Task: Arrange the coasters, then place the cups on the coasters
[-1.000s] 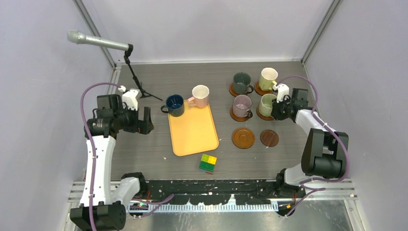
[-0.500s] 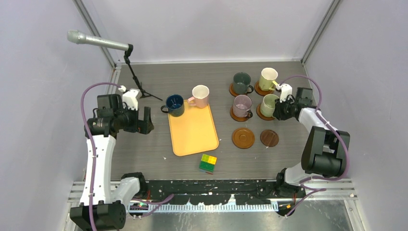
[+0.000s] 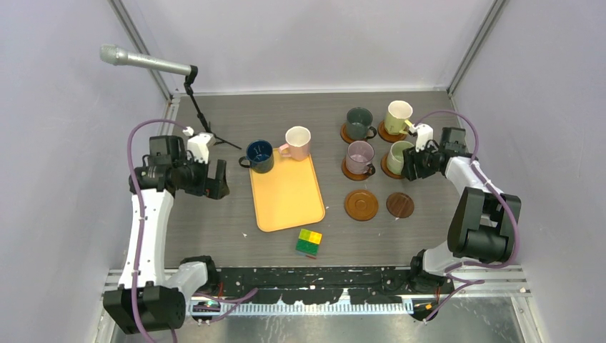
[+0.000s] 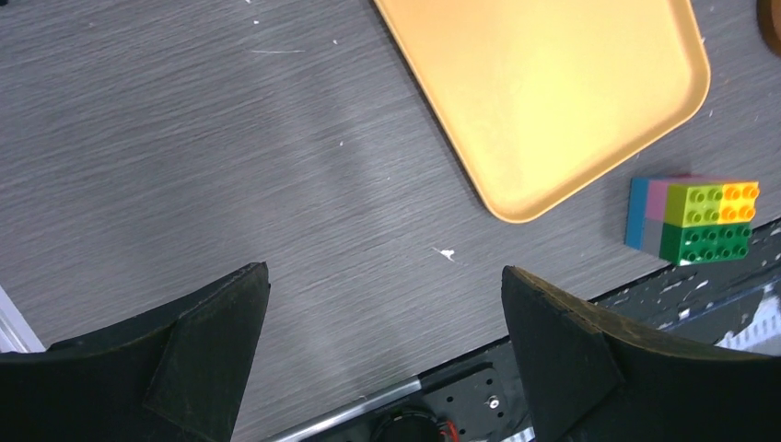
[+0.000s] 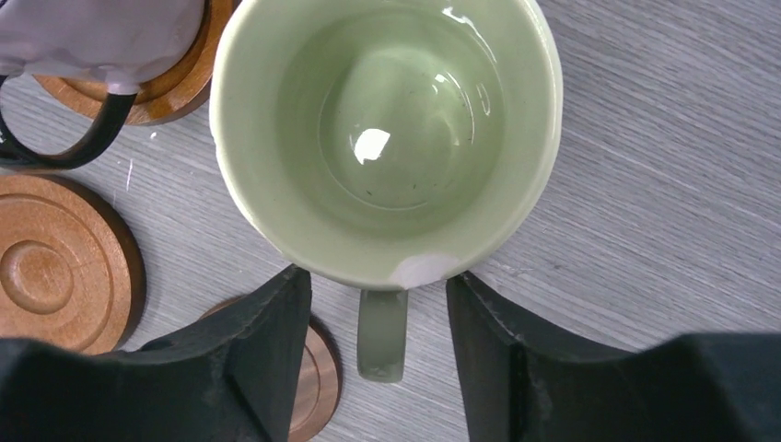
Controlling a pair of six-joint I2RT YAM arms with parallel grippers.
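Cups: the light green mug [image 5: 387, 138] is seated on its coaster [image 3: 386, 170], which is hidden beneath it in the wrist view. Its handle is flanked, untouched, by the parted fingers of the right gripper [image 5: 378, 295]. The mauve mug [image 5: 101, 37] is cut off at the frame corner. One bare coaster [image 5: 46, 267] is cropped, and another disc [image 5: 318, 382] is half covered by a finger. The left gripper [image 4: 382, 276] is held wide open and empty over the grey wood-grain table [image 4: 230, 157]. The cell is enclosed by pale walls [image 3: 307, 43]
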